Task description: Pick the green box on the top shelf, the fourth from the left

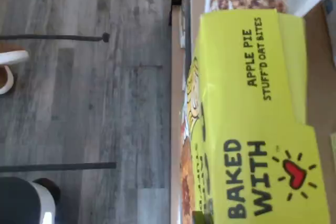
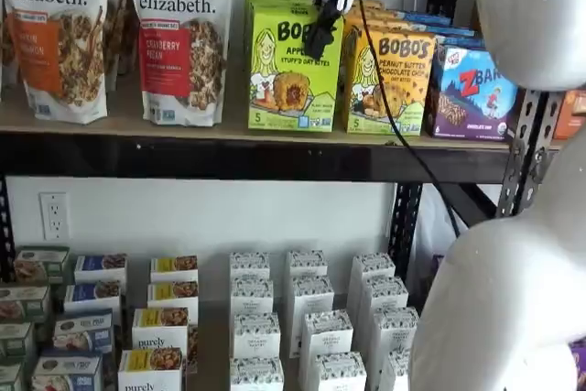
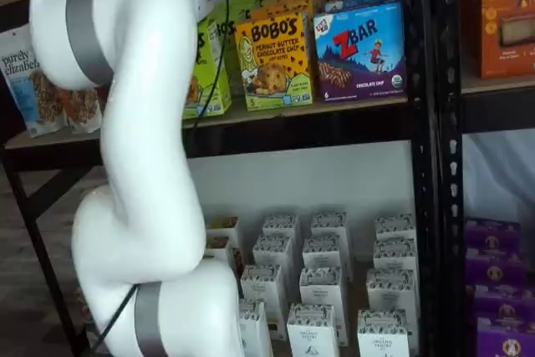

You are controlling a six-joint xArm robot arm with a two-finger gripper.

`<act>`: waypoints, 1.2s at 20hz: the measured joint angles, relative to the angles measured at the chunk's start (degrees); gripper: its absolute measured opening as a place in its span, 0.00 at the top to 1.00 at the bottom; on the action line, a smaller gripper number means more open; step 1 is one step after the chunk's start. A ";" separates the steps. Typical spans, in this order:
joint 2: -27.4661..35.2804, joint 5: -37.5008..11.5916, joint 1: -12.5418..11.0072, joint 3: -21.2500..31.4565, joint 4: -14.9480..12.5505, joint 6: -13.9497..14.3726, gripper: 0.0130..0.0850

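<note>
- The green box (image 2: 289, 66) stood upright at the front edge of the top shelf (image 2: 229, 155), not yet lifted; in a shelf view its base rested flat on the board.
- The pincer (image 2: 318, 41) hung in front of the green box's upper right part, a dark finger overlapping the carton's face. Seen side-on, with no gap to read, so I could not tell whether the fingers were apart or together.
- Judged from that, the approach looked largely done, while the grasp, the lift and the withdrawal were all left.
- The wrist view showed the green box's top panel close under the camera, with "APPLE PIE STUFF'D OAT BITES" and "BAKED WITH" legible, which suggested the wrist sat just above it.
- Just right of the green box stood the orange-yellow Bobo's box (image 2: 386, 80), close or touching; a finger going down that side would have little room.
- Beyond that stood the ZBar box (image 2: 472, 91).
- Left of the green box stood a granola bag (image 2: 179, 36), near but apart, and a second granola bag (image 2: 57, 34) further left.
- More green cartons seemed lined up behind the green box.
- A black cable (image 2: 394, 125) trailed from the pincer across the orange-yellow Bobo's box and could snag.
- Below the top shelf, small white boxes (image 2: 307, 318) stood well clear.
</note>
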 joint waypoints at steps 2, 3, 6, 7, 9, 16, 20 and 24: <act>-0.78 0.96 -0.18 0.60 0.36 -0.06 0.78; -1.26 1.42 -0.28 0.98 0.52 -0.10 0.78; -3.33 2.52 -0.55 2.81 1.03 -0.20 0.78; -4.16 2.70 -0.58 3.58 1.12 -0.20 0.78; -5.64 2.76 -0.58 5.06 1.14 -0.19 0.78; -11.44 2.08 -1.07 11.22 0.51 -0.81 0.78; -14.08 2.34 -1.84 14.08 0.30 -1.63 0.78; -16.51 2.69 -3.00 16.65 0.88 -2.68 0.78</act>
